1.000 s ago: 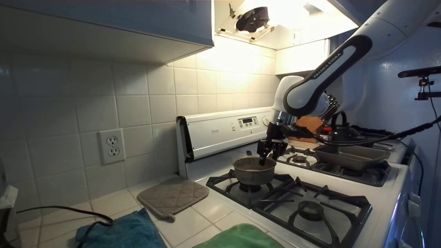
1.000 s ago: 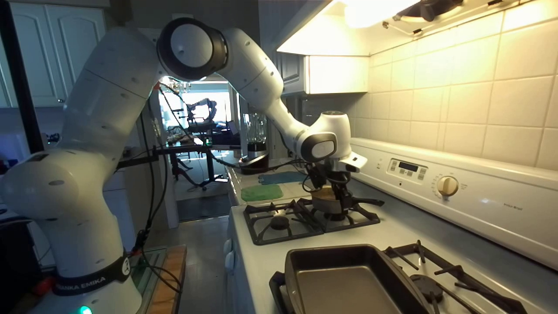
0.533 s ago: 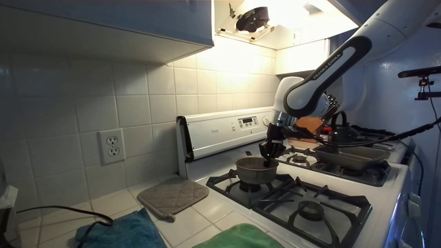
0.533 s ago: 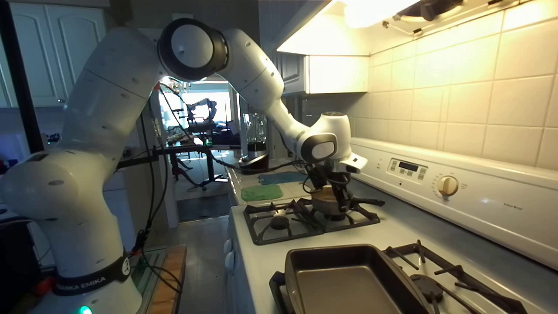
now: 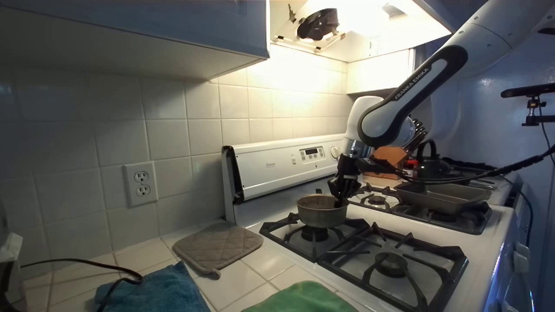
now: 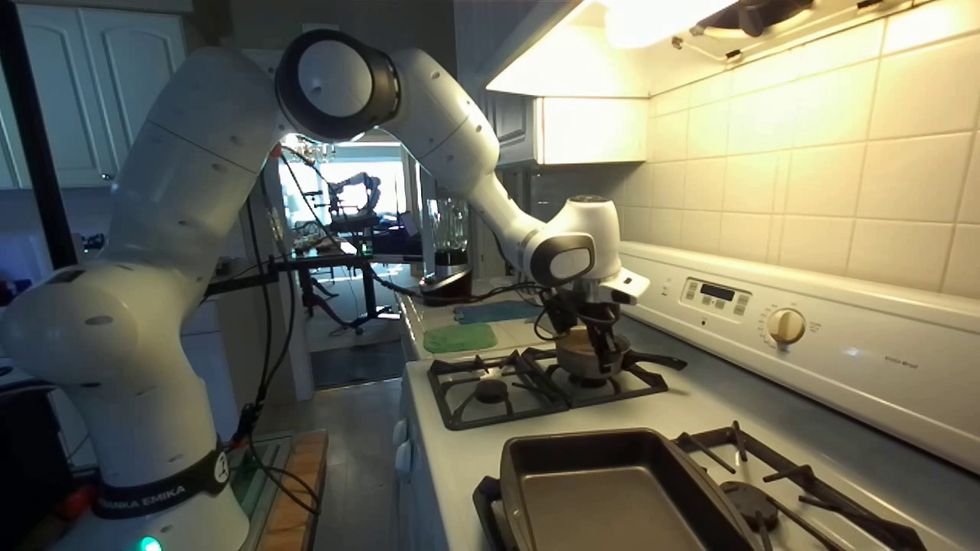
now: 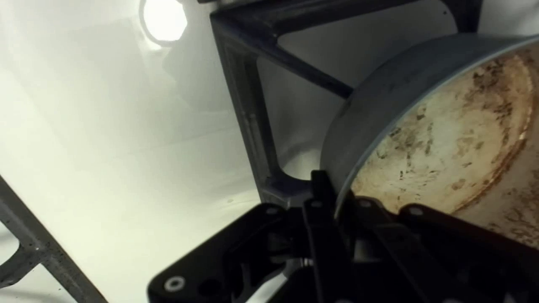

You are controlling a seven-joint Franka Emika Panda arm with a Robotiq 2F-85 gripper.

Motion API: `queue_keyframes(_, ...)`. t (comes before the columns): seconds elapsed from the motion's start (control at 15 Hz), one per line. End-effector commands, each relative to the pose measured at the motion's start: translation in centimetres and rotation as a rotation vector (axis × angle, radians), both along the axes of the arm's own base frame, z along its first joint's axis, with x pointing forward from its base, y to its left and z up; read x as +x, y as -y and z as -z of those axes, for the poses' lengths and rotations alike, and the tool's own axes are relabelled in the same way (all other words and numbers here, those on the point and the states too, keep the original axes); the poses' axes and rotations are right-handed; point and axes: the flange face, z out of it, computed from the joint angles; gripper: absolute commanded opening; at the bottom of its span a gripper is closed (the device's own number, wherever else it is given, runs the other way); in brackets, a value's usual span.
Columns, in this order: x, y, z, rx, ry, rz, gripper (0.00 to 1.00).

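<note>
A small grey saucepan (image 5: pixel 321 216) is over a burner of the gas stove, its inside stained brown. In the wrist view, my gripper (image 7: pixel 339 197) is shut on the saucepan's rim, one finger outside the wall and one inside. The pan's stained inside (image 7: pixel 374 109) fills most of the right of that view. In both exterior views the gripper (image 5: pixel 339 202) points down at the rim. The dark handle (image 6: pixel 660 359) extends towards the stove's back panel. Whether the pan's base still touches the grate (image 5: pixel 288 238), I cannot tell.
A rectangular baking pan (image 6: pixel 605 497) lies on the other burners. A kettle (image 5: pixel 433 167) and a knife block (image 5: pixel 388 158) stand farther along. A quilted pot holder (image 5: pixel 219 247), a blue towel (image 5: pixel 151 288) and a green cloth (image 5: pixel 303 299) lie on the tiled counter.
The gripper has closed on the saucepan's rim from a wider stance. The saucepan has shifted slightly, its handle reaching farther towards the back panel, and it sits a little higher in an exterior view.
</note>
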Motion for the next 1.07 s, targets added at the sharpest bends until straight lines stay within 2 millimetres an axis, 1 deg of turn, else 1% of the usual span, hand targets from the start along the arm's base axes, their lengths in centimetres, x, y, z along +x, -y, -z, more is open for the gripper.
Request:
queue_keyframes(0.0,-0.9,1.2,-0.2,-0.021,-0.008,0.04,0.01)
queue_keyframes(0.6,-2.2,5.3,-0.7,-0.047,-0.04,0.212,0.01)
queue_keyframes(0.8,-2.7,6.3,-0.6,-0.051,-0.046,0.257,0.01)
queue_keyframes(1.0,-2.7,6.7,-0.7,-0.051,-0.035,0.298,0.01)
